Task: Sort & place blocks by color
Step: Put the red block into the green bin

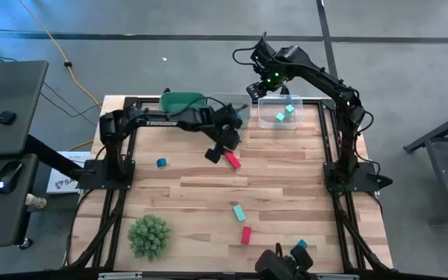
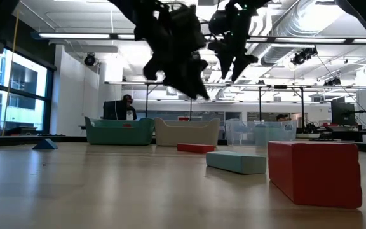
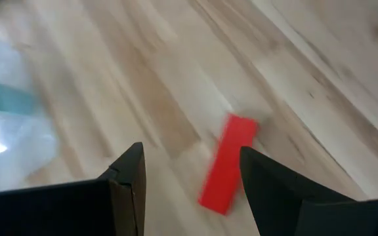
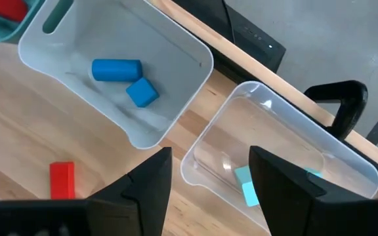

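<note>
High view: left gripper (image 1: pixel 218 149), jaws released, hovers beside red bar (image 1: pixel 232 161); right gripper (image 1: pixel 264 84), jaws released, over clear bin (image 1: pixel 271 103).

Both arms reach toward the table's far side, jaws parted.

On the bench, a red bar (image 1: pixel 232 161) lies flat near the centre, angled toward 4 o'clock. A small blue cube (image 1: pixel 162 162) sits out at 9 o'clock. Toward 6 o'clock lie a teal block (image 1: pixel 239 212), a second red block (image 1: pixel 246 234) just beyond it, and a blue block (image 1: pixel 302 244) at 5 o'clock. Two teal blocks (image 1: pixel 285 113) rest in the clear bin (image 1: pixel 264 117) at 1 o'clock, and two blue blocks (image 4: pixel 123 78) in the pale bin (image 4: pixel 176 46) beside it.
</note>
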Robot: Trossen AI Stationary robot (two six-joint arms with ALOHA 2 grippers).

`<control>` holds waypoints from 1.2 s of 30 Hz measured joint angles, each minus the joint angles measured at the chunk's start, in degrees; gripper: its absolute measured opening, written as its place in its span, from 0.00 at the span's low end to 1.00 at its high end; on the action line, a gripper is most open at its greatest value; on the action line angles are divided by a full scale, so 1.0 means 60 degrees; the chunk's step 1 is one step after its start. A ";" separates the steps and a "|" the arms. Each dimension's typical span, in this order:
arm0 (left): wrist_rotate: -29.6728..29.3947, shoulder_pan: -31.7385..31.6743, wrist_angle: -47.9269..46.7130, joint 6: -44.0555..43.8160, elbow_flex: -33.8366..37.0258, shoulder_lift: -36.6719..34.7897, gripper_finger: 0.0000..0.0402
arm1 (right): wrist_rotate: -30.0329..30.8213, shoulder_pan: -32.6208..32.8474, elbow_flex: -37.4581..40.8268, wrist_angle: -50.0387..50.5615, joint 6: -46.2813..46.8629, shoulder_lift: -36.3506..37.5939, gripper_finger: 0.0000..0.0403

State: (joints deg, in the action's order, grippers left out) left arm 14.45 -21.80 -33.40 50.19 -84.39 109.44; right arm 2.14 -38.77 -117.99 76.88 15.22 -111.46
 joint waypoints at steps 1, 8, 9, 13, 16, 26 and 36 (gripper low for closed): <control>-0.0044 0.0050 -0.0163 0.0208 0.0010 0.0095 0.41 | 0.0092 0.0054 0.0000 0.0003 0.0017 0.0000 0.48; -0.0575 0.0291 -0.0346 0.0632 0.0006 0.0696 0.41 | 0.0304 0.0299 0.0000 0.0004 0.0215 0.0000 0.48; -0.0585 0.0292 -0.0390 0.0693 0.0006 0.0774 0.41 | 0.0308 0.0303 0.0000 0.0004 0.0215 0.0000 0.48; -0.0667 0.0362 -0.0525 0.0714 0.0006 0.1073 0.41 | 0.0306 0.0333 0.0000 0.0004 0.0215 0.0000 0.48; -0.1039 0.0411 -0.0493 0.0682 0.0006 0.1255 0.41 | 0.0307 0.0347 0.0000 0.0004 0.0215 0.0000 0.48; -0.1278 0.0407 -0.0409 0.0671 0.0004 0.1755 0.41 | 0.0302 0.0345 0.0004 0.0004 0.0215 0.0000 0.48; -0.1524 0.0389 -0.0205 0.0515 -0.0055 0.2250 0.41 | 0.0269 0.0359 0.0007 0.0035 0.0215 0.0000 0.48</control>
State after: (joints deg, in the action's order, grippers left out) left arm 5.30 -19.46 -34.63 53.28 -84.72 122.94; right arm 3.75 -36.62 -117.95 77.09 16.51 -111.46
